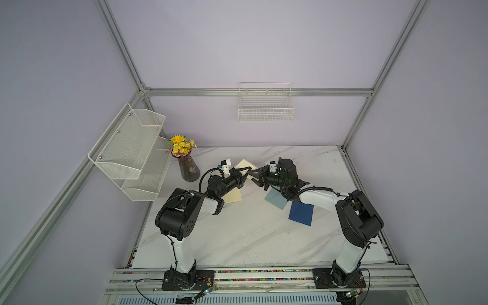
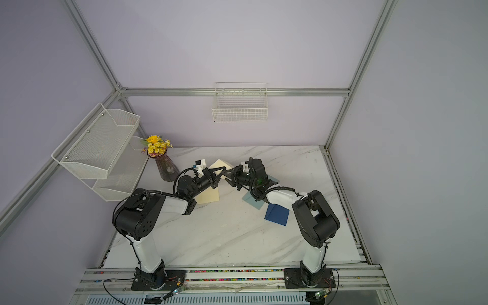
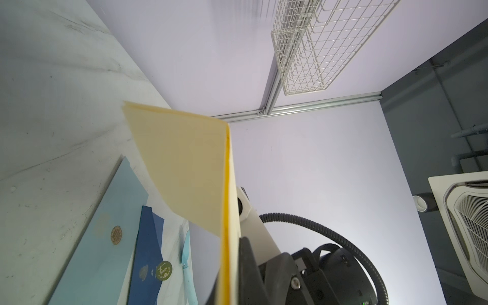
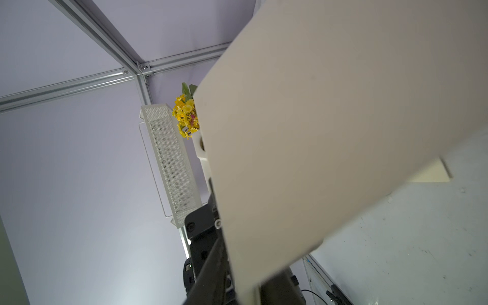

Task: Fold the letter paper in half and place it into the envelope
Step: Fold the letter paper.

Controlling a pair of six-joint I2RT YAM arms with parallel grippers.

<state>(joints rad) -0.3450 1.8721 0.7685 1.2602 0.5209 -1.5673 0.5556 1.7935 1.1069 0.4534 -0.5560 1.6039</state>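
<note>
Two robot arms meet above the middle of a white marble table (image 1: 237, 237), holding the cream letter paper (image 1: 244, 165) between them in the air, clear of the surface. Your left gripper (image 1: 245, 174) has its fingers pressed together on one edge. Its wrist view shows the letter paper (image 3: 184, 163) already doubled over, two layers meeting at a sharp fold. Your right gripper (image 1: 255, 177) reaches in from the opposite side. The letter paper (image 4: 330, 132) runs past its fingers, but you cannot tell whether they pinch it. The fold looks done, so this reads as your right gripper closing to press the crease while the left holds the paper. A flat cream piece (image 1: 233, 198), possibly the envelope, lies under your left arm. A light blue envelope (image 1: 276, 198) and a dark blue envelope (image 1: 301, 214) lie under your right. Next you would need an envelope mouth held open and the folded edge led in first.
</note>
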